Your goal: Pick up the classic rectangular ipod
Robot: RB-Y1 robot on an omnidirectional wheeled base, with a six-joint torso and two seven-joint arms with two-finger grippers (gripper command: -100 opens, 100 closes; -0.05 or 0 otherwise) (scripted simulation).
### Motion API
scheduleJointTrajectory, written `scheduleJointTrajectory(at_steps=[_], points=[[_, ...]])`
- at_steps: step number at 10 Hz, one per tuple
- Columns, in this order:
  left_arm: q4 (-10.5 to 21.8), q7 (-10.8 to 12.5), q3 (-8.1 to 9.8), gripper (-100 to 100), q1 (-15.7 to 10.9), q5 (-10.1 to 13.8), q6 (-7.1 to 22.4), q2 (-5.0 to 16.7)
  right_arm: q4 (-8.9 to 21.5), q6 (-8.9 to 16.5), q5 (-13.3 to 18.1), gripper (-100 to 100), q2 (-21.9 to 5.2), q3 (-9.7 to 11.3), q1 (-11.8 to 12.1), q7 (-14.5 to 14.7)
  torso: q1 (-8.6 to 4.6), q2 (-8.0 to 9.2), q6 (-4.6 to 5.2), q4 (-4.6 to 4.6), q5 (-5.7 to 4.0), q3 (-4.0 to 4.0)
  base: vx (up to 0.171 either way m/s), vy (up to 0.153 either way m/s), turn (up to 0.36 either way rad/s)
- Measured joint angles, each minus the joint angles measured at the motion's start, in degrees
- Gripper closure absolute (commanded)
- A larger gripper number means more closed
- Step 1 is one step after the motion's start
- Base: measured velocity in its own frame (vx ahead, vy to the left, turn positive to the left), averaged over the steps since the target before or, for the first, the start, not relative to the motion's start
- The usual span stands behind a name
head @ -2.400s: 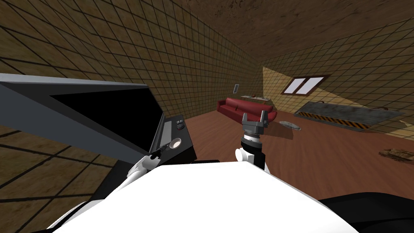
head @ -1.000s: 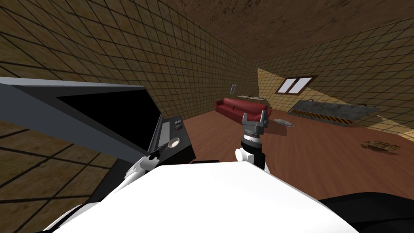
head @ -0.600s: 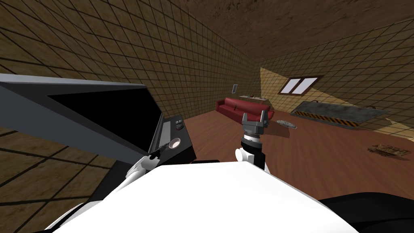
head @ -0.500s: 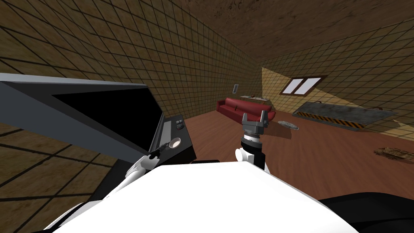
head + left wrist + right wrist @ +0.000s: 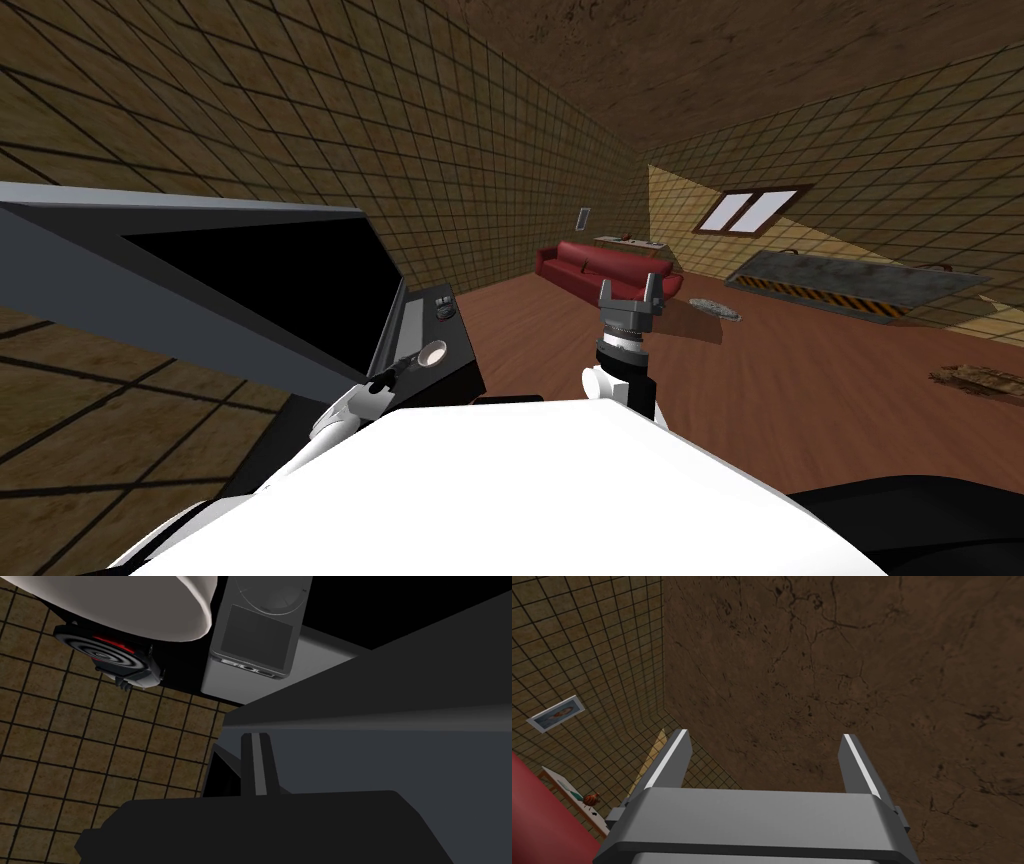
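Hovering shut left pincer (image 5: 256, 737) near grey ipod (image 5: 257, 626); edge markings (image 5: 248, 668) unreadable.

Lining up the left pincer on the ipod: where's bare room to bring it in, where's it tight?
Free: the strip of grey slab between the left pincer and the near end of the ipod. Tight: the white bowl crowds one long side, the dark screen frame the other; a black round device sits beside the bowl.
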Motion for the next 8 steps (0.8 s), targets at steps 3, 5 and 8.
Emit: scheduleJointTrajectory(at_steps=[3, 5, 8], points=[[-0.14, 0.47, 0.91, -100, 0.44, 0.10, -0.68, -0.31, 0.00, 0.00, 0.00, 0, 0.00, 0.00, 0.00, 0.00, -0.10, 0.08, 0.00, 0.01, -0.01, 0.04, -0.025, -0.037, -0.022], [-0.32, 1.96, 3.14, -100, 1.42, 0.46, -2.87, -0.95, 0.00, 0.00, 0.00, 0, 0.01, 0.01, -0.01, 0.00, -0.33, 0.31, 0.00, 0.06, -0.07, 0.17, -0.093, -0.091, -0.028], [0.33, 3.05, 4.84, -100, 1.89, 1.75, -4.80, -0.95, 0.00, 0.00, 0.00, 0, 0.01, 0.01, -0.02, 0.00, -0.21, 0.36, 0.04, 0.09, -0.06, 0.21, -0.076, -0.041, -0.111]])
